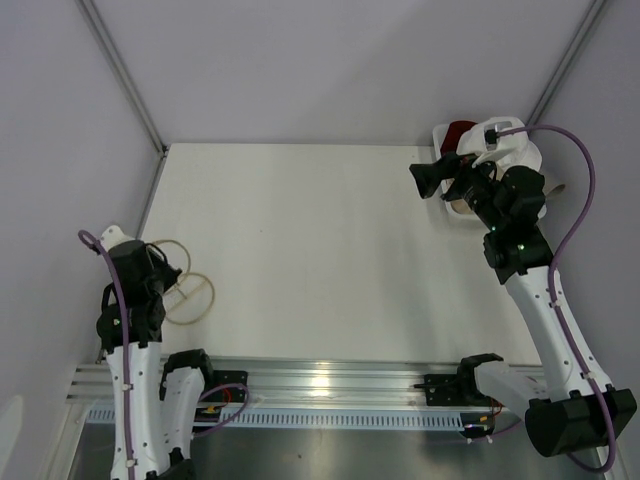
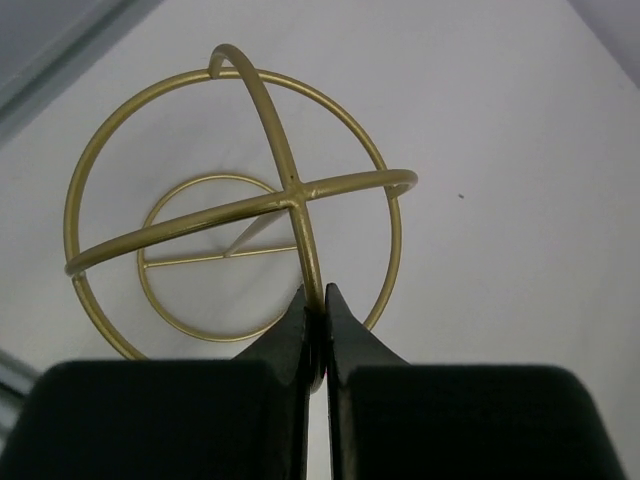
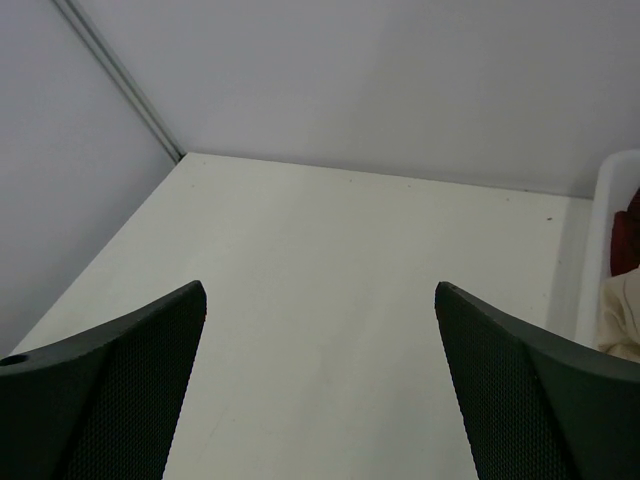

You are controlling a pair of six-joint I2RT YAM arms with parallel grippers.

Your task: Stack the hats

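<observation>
The hats lie in a white slatted basket point(image 1: 523, 152) at the back right, mostly hidden by my right arm. A dark red hat point(image 1: 460, 131) shows at its far end and a bit of a beige hat point(image 1: 457, 207) at its near side. In the right wrist view the dark red hat point(image 3: 630, 235) and the beige hat point(image 3: 622, 318) peek over the basket wall point(image 3: 598, 240). The white hat shows behind my right gripper; the grey hat is hidden. My right gripper point(image 1: 421, 180) point(image 3: 320, 290) is open and empty, just left of the basket. My left gripper point(image 1: 160, 262) point(image 2: 315, 298) is shut on a wire of the gold stand point(image 2: 290, 190).
The gold wire stand point(image 1: 190, 290) with its ring base stands near the table's left edge at the front. Grey walls close off the left, back and right. A metal rail point(image 1: 330, 385) runs along the near edge.
</observation>
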